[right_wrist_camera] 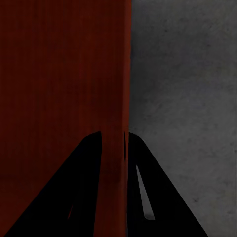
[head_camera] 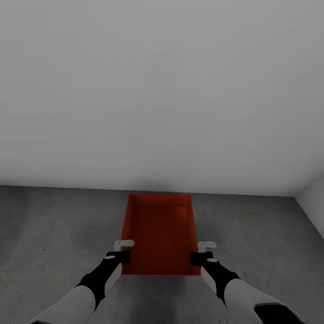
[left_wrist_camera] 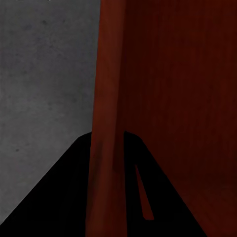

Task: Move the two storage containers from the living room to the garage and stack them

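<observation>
One orange-red open-top storage container (head_camera: 159,238) lies lengthwise ahead of me over the dark grey concrete floor (head_camera: 54,225) of the garage. My left gripper (head_camera: 120,256) is shut on its left side wall near the front corner. My right gripper (head_camera: 198,258) is shut on the right side wall opposite. In the left wrist view the thin red wall (left_wrist_camera: 106,98) runs between the black fingers (left_wrist_camera: 54,197). The right wrist view shows the wall (right_wrist_camera: 126,89) pinched the same way between the fingers (right_wrist_camera: 64,197). I cannot tell whether the container touches the floor.
A plain pale grey wall (head_camera: 162,90) stands just beyond the container's far end. A second pale wall (head_camera: 312,202) meets it at the right, forming a corner. Bare concrete spreads to the left and right of the container.
</observation>
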Robot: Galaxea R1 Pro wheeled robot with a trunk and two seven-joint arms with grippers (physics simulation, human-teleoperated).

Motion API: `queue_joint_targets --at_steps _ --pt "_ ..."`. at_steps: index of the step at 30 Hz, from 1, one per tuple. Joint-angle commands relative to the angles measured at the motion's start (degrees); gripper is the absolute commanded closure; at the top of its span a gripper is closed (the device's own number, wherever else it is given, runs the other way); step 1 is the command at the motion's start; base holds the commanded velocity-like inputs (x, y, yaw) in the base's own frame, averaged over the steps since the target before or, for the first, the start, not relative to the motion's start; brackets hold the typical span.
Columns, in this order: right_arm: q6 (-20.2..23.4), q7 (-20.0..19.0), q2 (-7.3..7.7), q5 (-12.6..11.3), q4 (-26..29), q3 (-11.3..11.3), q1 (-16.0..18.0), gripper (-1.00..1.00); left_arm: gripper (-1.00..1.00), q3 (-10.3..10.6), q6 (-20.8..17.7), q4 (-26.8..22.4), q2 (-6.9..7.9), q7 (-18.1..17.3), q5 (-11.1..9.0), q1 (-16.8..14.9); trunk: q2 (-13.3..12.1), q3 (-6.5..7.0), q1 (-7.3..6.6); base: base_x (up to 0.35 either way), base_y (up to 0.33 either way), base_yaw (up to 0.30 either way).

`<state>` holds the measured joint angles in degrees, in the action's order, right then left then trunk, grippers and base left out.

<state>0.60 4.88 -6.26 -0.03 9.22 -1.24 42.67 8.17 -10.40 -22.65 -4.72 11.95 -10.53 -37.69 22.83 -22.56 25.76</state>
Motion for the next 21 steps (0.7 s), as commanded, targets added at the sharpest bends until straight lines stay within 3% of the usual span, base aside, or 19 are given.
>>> queue_joint_targets --at_steps 1,21 --pt "-0.05 1.28 -0.02 0.47 0.1 1.56 0.04 1.0 1.0 0.01 -0.33 -0.12 0.06 0.44 -0.37 -0.02 0.1 -0.08 0.03 0.0 0.0 0.0" --pt "-0.34 1.28 -0.06 0.47 0.1 1.57 0.04 1.0 1.0 0.01 -0.33 -0.16 0.1 0.44 -0.46 -0.02 0.1 -0.08 0.03 0.0 0.0 0.0"
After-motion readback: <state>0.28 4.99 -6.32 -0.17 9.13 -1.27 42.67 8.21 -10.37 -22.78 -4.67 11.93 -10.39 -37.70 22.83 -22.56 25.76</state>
